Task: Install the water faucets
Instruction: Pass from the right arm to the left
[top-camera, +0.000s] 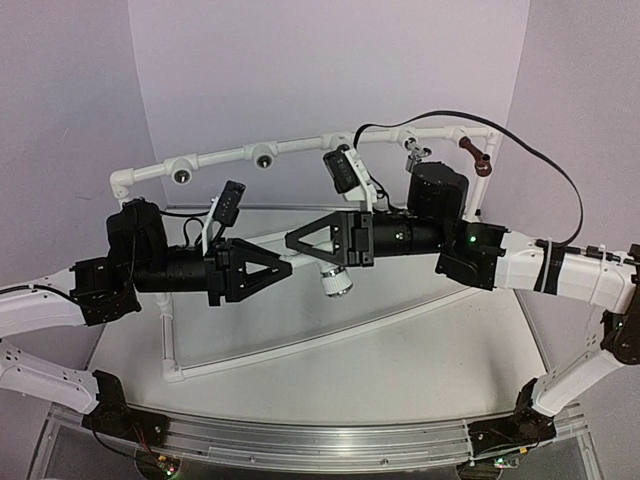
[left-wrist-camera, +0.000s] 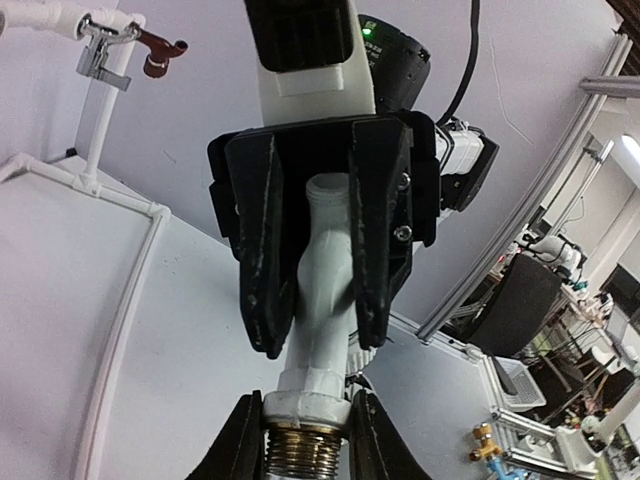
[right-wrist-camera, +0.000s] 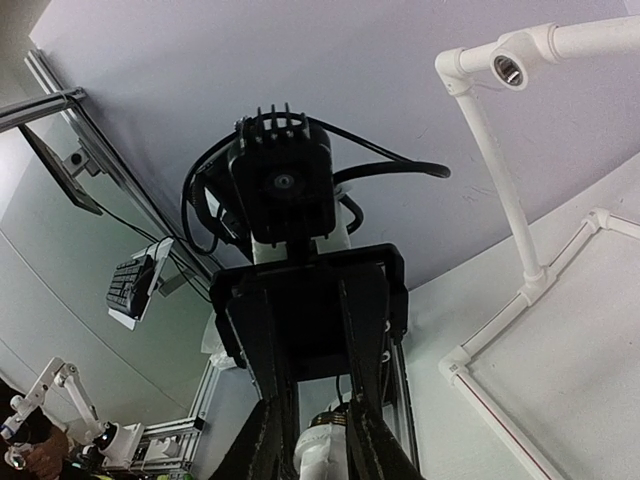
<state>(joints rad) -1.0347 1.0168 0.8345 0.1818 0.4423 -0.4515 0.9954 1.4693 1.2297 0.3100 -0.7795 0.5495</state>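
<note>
The white plastic faucet (top-camera: 335, 282) hangs in mid-air between my two grippers, above the table's middle. My left gripper (left-wrist-camera: 305, 425) is shut on its white hex collar, just above the brass thread (left-wrist-camera: 303, 455). My right gripper (right-wrist-camera: 320, 440) faces it from the other side and is shut on the faucet's white body (left-wrist-camera: 325, 260). In the top view the left gripper (top-camera: 287, 266) and right gripper (top-camera: 292, 241) meet tip to tip. The dark red-brown faucet (top-camera: 478, 155) and the silver faucet (top-camera: 415, 150) sit on the frame's top rail at the right.
The white PVC pipe frame (top-camera: 300, 143) runs across the back and along the table (top-camera: 330, 340). Two tee sockets (top-camera: 182, 175) (top-camera: 264, 156) with dark holes face forward on its left part. One socket also shows in the right wrist view (right-wrist-camera: 508, 68).
</note>
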